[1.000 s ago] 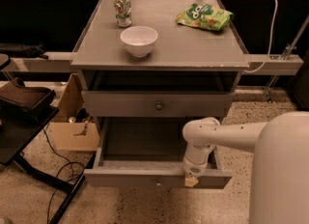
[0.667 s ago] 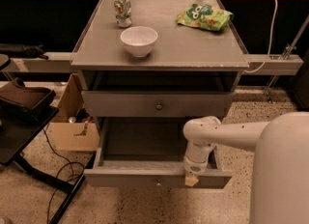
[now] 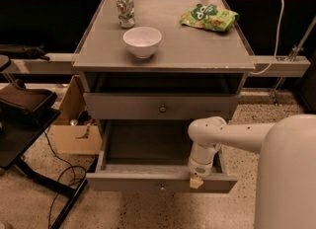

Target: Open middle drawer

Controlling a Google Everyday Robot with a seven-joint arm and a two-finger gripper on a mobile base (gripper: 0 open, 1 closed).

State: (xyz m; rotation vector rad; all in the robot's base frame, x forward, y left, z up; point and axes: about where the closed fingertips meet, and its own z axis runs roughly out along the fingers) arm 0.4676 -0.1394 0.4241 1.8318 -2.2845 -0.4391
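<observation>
My gripper (image 3: pixel 196 181) points down at the front rim of the middle drawer (image 3: pixel 128 183), right of its knob (image 3: pixel 162 187). I can't make out whether it is clamped or spread. That drawer stands pulled out beneath the closed top drawer (image 3: pixel 123 107).

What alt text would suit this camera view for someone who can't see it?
The gripper of a white robot arm is at the front edge of the middle drawer, which is pulled well out of a grey cabinet. The drawer above is shut; on top sit a white bowl, a can and a green snack bag.
</observation>
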